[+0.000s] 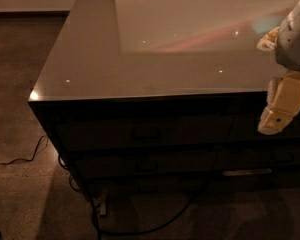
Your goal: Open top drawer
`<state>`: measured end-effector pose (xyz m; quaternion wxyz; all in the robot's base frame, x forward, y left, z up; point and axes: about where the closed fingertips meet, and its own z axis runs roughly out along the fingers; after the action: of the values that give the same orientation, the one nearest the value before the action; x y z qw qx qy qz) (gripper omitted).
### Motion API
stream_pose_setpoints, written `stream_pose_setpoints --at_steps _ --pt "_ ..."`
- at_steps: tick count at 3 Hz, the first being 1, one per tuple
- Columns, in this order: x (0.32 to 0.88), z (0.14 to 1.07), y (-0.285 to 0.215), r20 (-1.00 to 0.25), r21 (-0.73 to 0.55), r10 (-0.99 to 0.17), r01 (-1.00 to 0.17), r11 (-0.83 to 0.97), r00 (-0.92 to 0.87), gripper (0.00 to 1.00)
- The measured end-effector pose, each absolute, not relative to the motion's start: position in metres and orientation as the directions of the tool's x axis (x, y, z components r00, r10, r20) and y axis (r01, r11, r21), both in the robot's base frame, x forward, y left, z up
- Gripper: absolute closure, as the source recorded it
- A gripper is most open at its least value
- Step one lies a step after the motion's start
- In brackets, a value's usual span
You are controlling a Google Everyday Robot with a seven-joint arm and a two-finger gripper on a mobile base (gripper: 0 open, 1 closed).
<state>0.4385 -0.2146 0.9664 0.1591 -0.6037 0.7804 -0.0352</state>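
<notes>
Top drawer: dark front directly under the worktop's front edge, left-hand stack, flush with the cabinet face, shut. Small bar handle at its centre, reads dark in this light, nothing touching it. Two similar dark drawer fronts below it, second and third, also shut.

Gripper: beige, pointing down higher than the worktop, near its front edge toward its right end, well apart from the handle. Grip fully open. White arm housing above it, over the worktop's right edge.

Worktop is glossy with light reflections. A pale bar sits low on the cabinet's right side. Thin cable on the floor at left, and a thicker black cable loops below the cabinet.
</notes>
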Motion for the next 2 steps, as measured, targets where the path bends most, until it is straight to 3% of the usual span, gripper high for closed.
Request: stream_pose_setpoints --at_steps 2 --pt "0.435 0.943 -0.211 -0.227 -0.211 -0.949 -0.940 0.268 -0.219 0.00"
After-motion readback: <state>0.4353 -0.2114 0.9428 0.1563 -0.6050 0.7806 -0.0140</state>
